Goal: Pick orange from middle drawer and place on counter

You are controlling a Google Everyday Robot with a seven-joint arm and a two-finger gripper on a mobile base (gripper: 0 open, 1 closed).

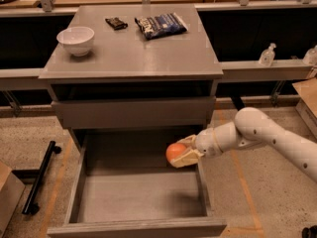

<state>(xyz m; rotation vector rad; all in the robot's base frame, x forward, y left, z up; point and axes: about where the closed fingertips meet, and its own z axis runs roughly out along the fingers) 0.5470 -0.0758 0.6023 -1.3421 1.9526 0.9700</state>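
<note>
The orange is a small smooth ball held between the tan fingers of my gripper. The gripper is shut on it and holds it above the right rear part of the open middle drawer, well clear of the drawer's flat grey bottom. My white arm reaches in from the right. The counter is the broad grey top of the cabinet, above and behind the gripper.
On the counter stand a white bowl at the left, a dark snack bag and a small dark packet at the back. A closed drawer front sits above the open drawer. A black bar lies on the floor at left.
</note>
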